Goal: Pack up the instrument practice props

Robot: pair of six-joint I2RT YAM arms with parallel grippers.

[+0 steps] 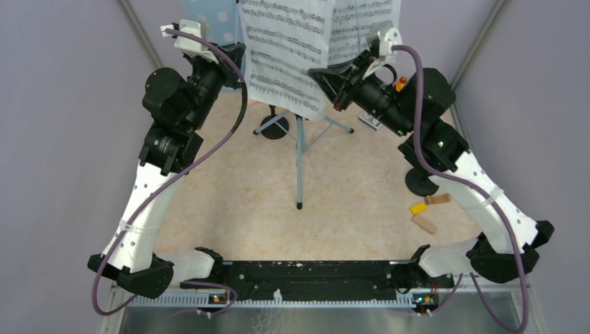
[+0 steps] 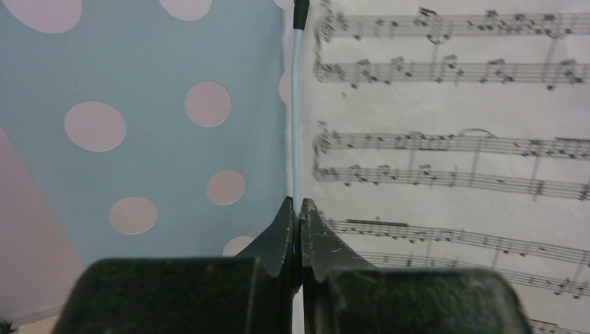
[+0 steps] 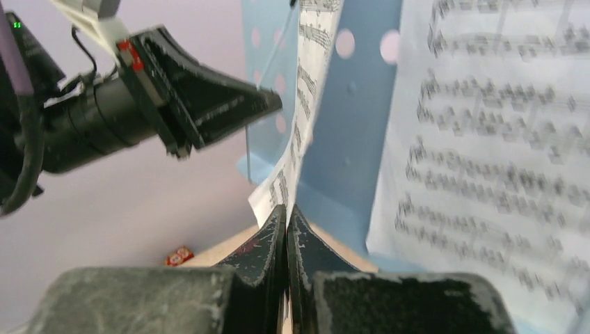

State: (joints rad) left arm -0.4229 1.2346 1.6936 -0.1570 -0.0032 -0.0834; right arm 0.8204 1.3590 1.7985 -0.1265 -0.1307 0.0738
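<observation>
On the light-blue perforated rack (image 2: 153, 160), a white staff-lined page (image 1: 285, 49)

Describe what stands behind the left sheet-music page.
Behind the page stands the light-blue rack, its round holes showing beside the paper. The stretch of rack directly behind the paper is covered.

Light-blue rack (image 1: 219, 24) (round holes through it) stands upright at the back on grey tripod legs (image 1: 299, 167). The right white page leans on it, the left one is held off it in the right gripper. A black round holder (image 1: 277, 132) sits by the legs.
</observation>
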